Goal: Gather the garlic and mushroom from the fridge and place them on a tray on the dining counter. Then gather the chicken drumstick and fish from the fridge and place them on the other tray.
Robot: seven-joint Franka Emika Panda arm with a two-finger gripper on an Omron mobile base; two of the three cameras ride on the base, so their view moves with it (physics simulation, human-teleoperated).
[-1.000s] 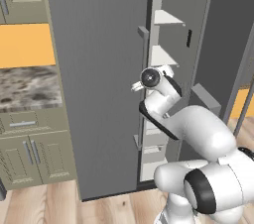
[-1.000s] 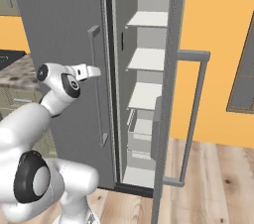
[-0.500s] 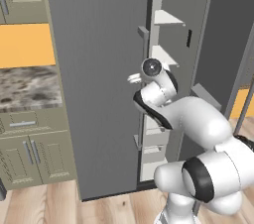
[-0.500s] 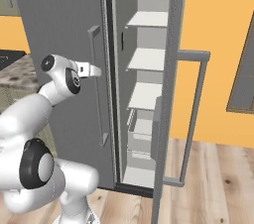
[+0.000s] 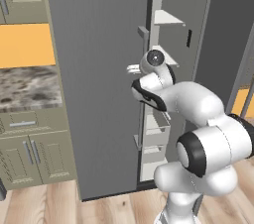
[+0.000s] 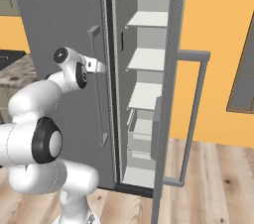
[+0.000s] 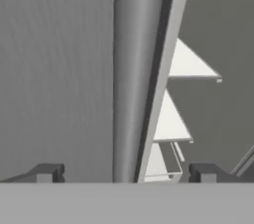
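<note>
Centre frame, I hold my two-finger gripper (image 7: 126,173) wide and empty astride the tall grey double-door fridge's (image 6: 59,15) left bar handle (image 7: 133,69); right door already open, white shelves (image 6: 146,59) showing no food; gathering not yet begun.

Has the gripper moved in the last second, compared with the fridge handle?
Yes. In the right base view the gripper has come closer to the closed door's handle, and slightly higher.

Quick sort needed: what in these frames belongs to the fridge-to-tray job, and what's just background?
Job:
- tall grey double-door fridge, right door swung open
- its white shelves, nothing visible on them from here
- long vertical grey bar handle on the closed left door
- open two-finger gripper, straddling that handle

Background:
- olive-beige panelled cabinets
- mottled marble countertop
- orange wall
- wooden floor
</note>
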